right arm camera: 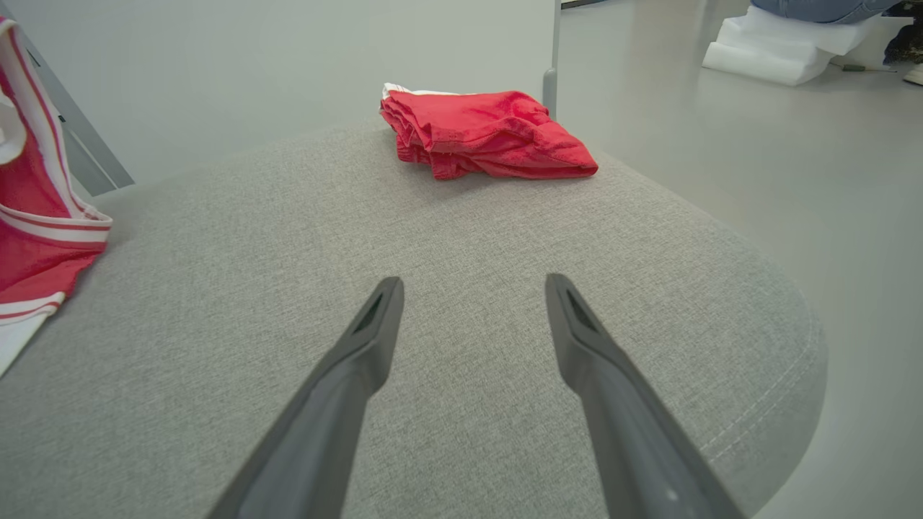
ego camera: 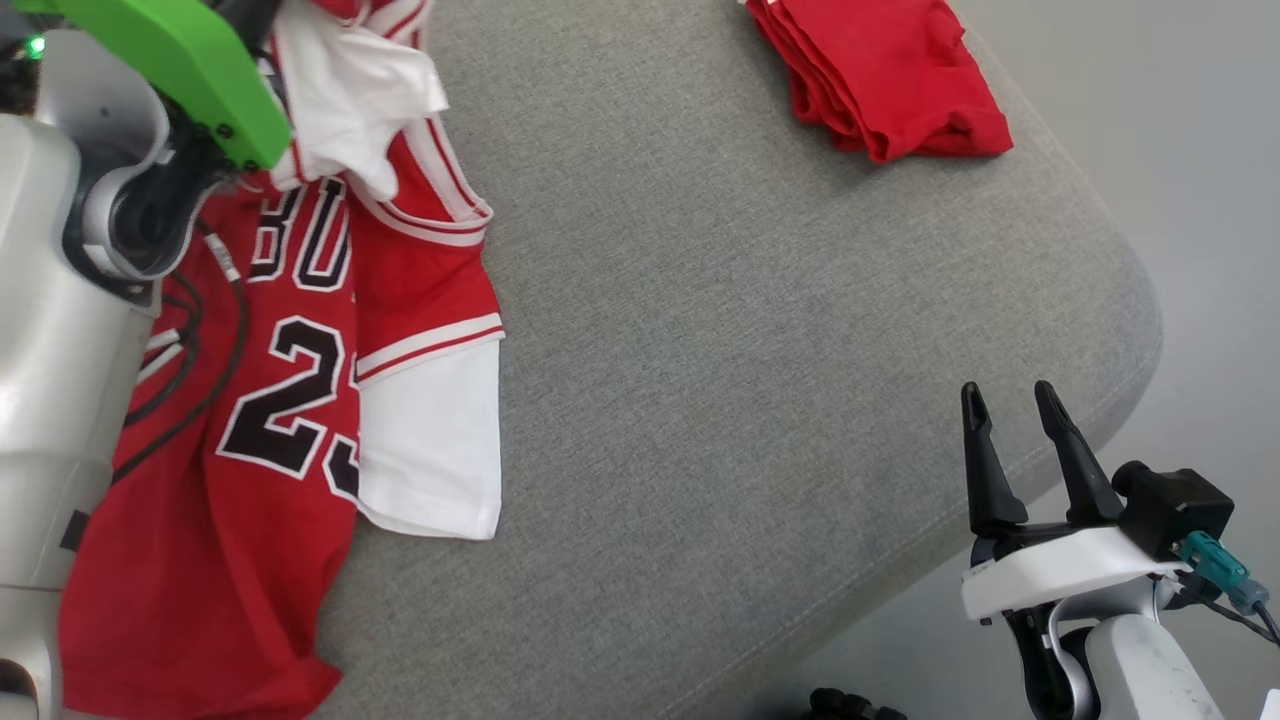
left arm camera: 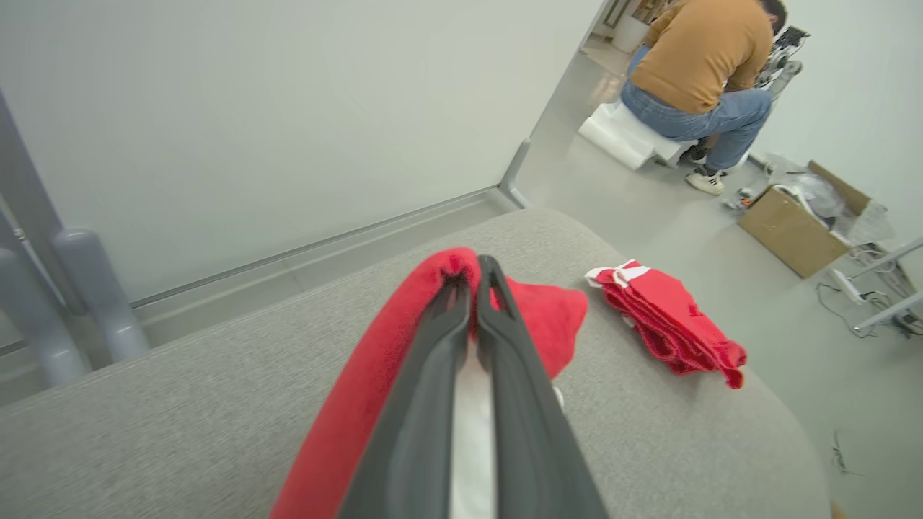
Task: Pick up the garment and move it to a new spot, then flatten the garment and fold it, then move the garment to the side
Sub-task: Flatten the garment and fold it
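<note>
In the head view the left arm (ego camera: 50, 350) covers the left side of the jersey (ego camera: 270, 420), and the top and bottom edges cut it off. A white fold lies over the lettering, so "BU" and "23" are readable only in part. The left hand (left arm camera: 476, 277), closed on the jersey, hides the cloth between its fingers; in the head view a green cover (ego camera: 180, 70) hides this hand. The folded red garment (ego camera: 880, 80) is cut by the top edge. A dark thing (ego camera: 850, 705) at the bottom edge cannot be identified. The person (left arm camera: 703, 65) is cut at the head. The contents of the cardboard box (left arm camera: 789, 227) are too small to tell.
</note>
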You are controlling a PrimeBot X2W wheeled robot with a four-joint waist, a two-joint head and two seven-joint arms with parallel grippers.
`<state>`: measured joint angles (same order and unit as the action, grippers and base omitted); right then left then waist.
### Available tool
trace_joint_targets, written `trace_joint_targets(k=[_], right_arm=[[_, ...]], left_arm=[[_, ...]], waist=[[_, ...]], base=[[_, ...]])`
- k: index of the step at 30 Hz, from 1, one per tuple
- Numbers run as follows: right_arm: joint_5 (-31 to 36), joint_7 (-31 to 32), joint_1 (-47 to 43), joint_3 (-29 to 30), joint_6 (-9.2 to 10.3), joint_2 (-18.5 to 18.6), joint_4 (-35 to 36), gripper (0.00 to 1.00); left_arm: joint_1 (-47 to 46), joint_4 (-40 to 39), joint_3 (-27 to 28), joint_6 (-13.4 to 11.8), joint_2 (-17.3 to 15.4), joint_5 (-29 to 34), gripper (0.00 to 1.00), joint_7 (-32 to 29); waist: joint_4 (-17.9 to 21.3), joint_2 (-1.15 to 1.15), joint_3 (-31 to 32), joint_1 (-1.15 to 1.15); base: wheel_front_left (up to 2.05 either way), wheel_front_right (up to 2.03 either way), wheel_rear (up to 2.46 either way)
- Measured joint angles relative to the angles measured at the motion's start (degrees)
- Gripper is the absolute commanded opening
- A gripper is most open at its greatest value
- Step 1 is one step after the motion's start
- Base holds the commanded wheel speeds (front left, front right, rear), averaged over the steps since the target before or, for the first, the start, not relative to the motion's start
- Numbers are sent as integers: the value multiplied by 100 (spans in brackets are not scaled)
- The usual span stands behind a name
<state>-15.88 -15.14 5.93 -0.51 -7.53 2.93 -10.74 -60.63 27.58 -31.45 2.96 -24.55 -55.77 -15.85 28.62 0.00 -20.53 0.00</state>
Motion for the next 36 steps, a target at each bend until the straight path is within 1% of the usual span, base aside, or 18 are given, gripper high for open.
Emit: trace_joint_targets(k=[3, 5, 9, 10, 12, 13, 15, 17, 19, 22, 25, 27, 30, 36], right_arm=[[0, 0, -12, 5, 0, -4, -14, 100], [51, 0, -38, 62, 0, -3, -19, 100], [237, 0, -126, 222, 0, -7, -1, 100], [291, 0, -143, 268, 0, -7, 7, 100], [403, 1, -197, 342, 0, -7, 29, 100], [470, 0, -225, 369, 0, -9, 44, 100], [598, 1, -255, 456, 0, -12, 118, 100], [735, 0, -331, 538, 0, -11, 193, 100], [879, 0, -408, 588, 0, -11, 256, 100], [1071, 0, -515, 659, 0, -12, 381, 100], [1237, 1, -638, 761, 0, -10, 526, 100], [1325, 0, -733, 800, 0, -11, 588, 100], [1422, 0, -853, 810, 0, -11, 623, 100], [1550, 1, -1096, 851, 0, -11, 683, 100]], left_arm=[[5, 460, 76, -41, -48, 142, 100, 456], [18, 598, 138, 18, -37, 127, 100, 636], [324, 577, 49, 167, -76, 156, 100, 931], [453, 525, -10, 190, -99, 248, 100, 1074], [695, 414, -58, 112, -147, 446, 100, 1475], [848, 346, -77, 30, -170, 612, 100, 1726], [1207, 199, -105, -176, -118, 728, 100, 2180], [1689, 30, -179, -389, 9, 921, 100, 2630], [2134, -141, -196, -569, 169, 937, 100, 2859], [2753, -437, -194, -881, 325, 1207, 100, 3048], [3430, -839, 56, -1120, 564, 1430, 100, 3076], [3886, -1207, 290, -1161, 705, 1828, 100, 3086], [4641, -1492, 603, -1237, 825, 2504, 100, 3096], [6116, -1879, 1452, -1156, 1406, 3111, 100, 3097]], waist=[[58, 0, -21, 0], [33, 0, -9, 0], [-105, 0, 52, 0], [-157, 0, 77, 0], [-266, 0, 140, 0], [-331, 0, 185, 0], [-463, 0, 282, 0], [-627, 0, 410, 0], [-783, 0, 532, 0], [-1029, 0, 722, 0], [-1282, 0, 905, 0], [-1471, 0, 1027, 0], [-1721, 0, 1198, 0], [-2192, 0, 1529, 0]], base=[[0, 0, 0], [0, 0, 0], [0, 0, 0], [0, 0, 0], [0, 0, 0], [0, 0, 0], [0, 0, 0], [0, 0, 0], [0, 0, 0], [0, 0, 0], [0, 0, 0], [0, 0, 0], [0, 0, 0], [0, 0, 0]])
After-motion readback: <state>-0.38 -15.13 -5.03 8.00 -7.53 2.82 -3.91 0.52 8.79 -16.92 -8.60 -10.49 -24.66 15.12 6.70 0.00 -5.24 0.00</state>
